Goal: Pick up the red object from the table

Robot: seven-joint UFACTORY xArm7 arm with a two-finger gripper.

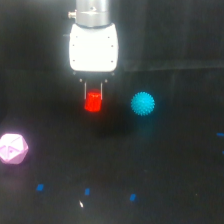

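We see the table (165, 165) as a black field with a few blue specks (87, 191); its edges dissolve into darkness. The arm (94, 42) enters from above, cut off by the top edge, its white housing bright but not featureless. The pink polyhedron (12, 148) sits at the exterior view's left, partly cropped. The cyan ball (143, 104) lies just right of the gripper (93, 92), whose thin fingers (85, 90) pinch the red object (93, 101). Blur hides whether the cylinder touches the table.
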